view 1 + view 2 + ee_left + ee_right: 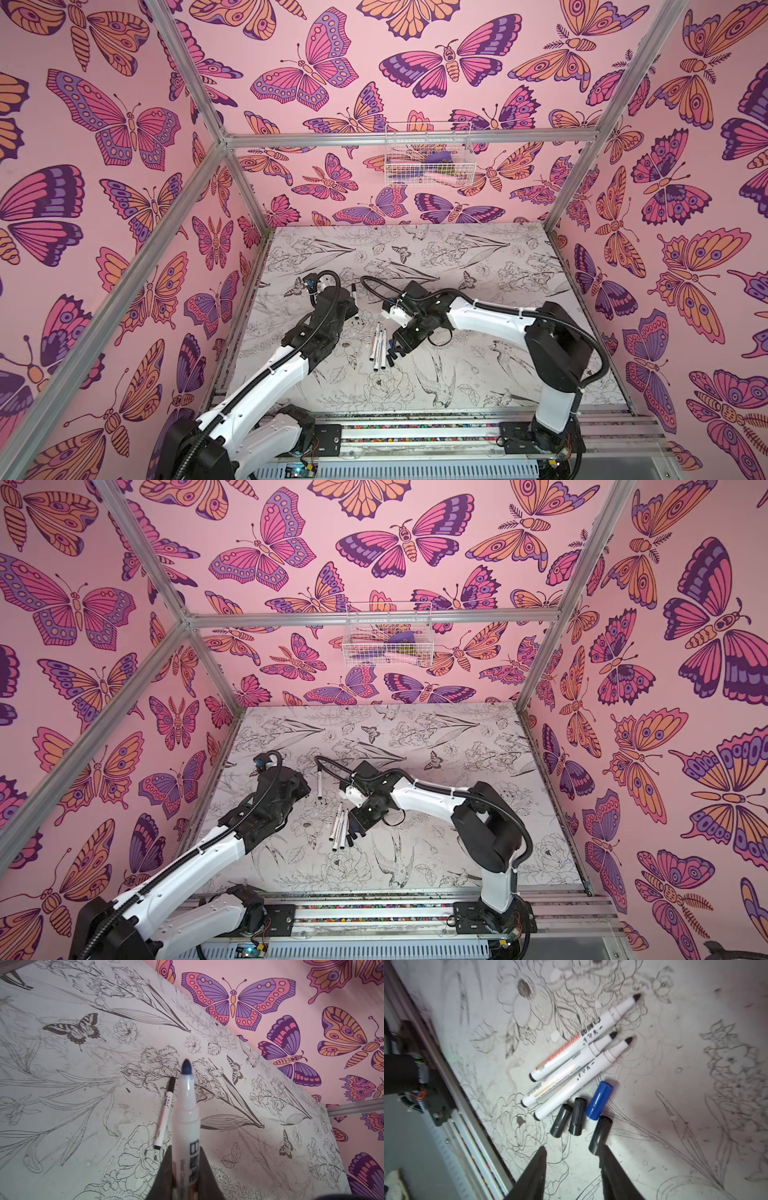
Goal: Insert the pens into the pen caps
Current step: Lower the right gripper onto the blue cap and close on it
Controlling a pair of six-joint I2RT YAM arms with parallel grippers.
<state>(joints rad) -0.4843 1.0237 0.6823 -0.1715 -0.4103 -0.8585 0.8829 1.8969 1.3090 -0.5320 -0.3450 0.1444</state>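
My left gripper is shut on a white pen whose bare blue tip points away over the table. A capped pen lies on the table beyond it, also seen in both top views. In the right wrist view three uncapped pens lie side by side. Beside them are a blue cap and three black pen caps. My right gripper hangs open just above the table, one finger right beside the nearest black cap. Nothing sits between its fingers.
The floral table sheet is boxed in by butterfly-papered walls and aluminium posts. A white wire basket hangs on the back wall. The arms' base rail runs along the front edge.
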